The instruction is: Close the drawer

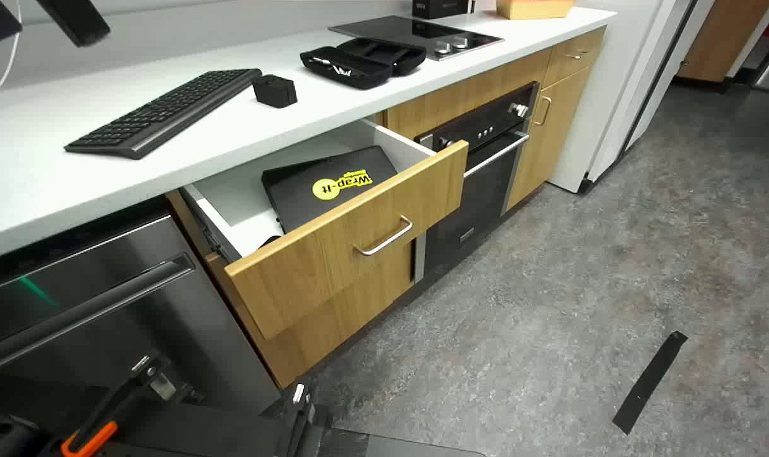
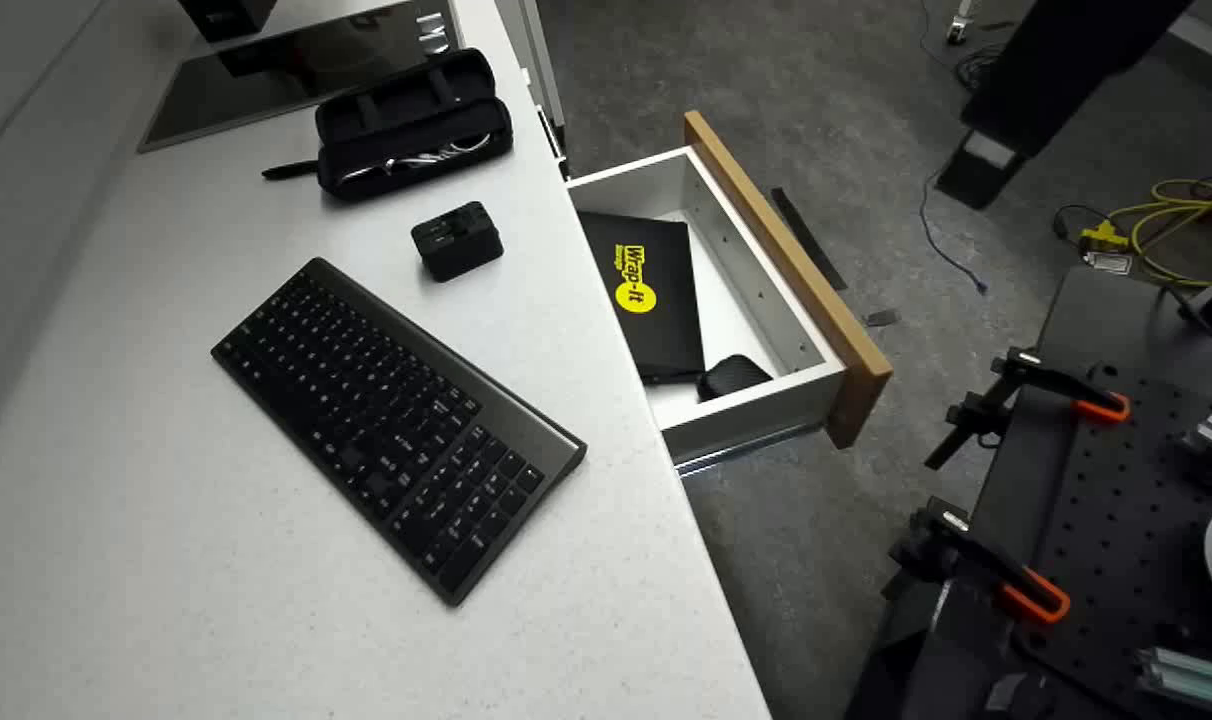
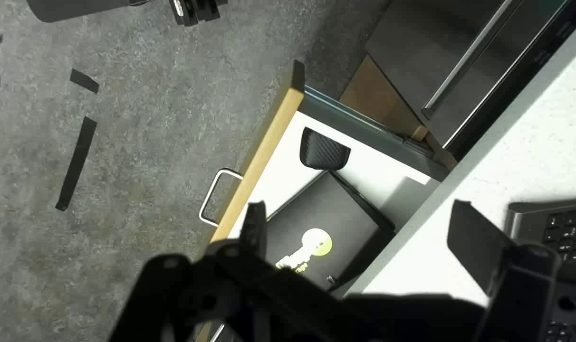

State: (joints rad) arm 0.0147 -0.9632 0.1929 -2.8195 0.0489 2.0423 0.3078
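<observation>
Two fingers (image 3: 478, 247) of the gripper (image 3: 359, 204) stand spread wide, nearest the camera in the wrist view, with the drawer (image 1: 308, 273) beyond them. The drawer is pulled out from under the counter (image 2: 116, 550), between a stainless steel appliance (image 1: 137, 304) and a black oven (image 1: 479, 197). Its silver bar handle (image 1: 387, 240) shows in an exterior view and in the wrist view, while an exterior view taken across the counter gives the drawer's inner wall (image 2: 746, 270) instead. Inside lie a flat black box (image 2: 671, 340) with a yellow Wrap-It label (image 2: 636, 292) and, by its corner, a black ribbed object (image 3: 323, 149); the dark sliver (image 1: 270, 241) just inside the front panel (image 1: 429, 197) in an exterior view is probably the same object. Farther off in an exterior view, on the counter, come a keyboard (image 1: 162, 114), a small black block (image 1: 275, 92) and an open black case (image 1: 368, 79) holding silvery pieces (image 1: 342, 70) too small to name, then a cooktop (image 1: 397, 28).
</observation>
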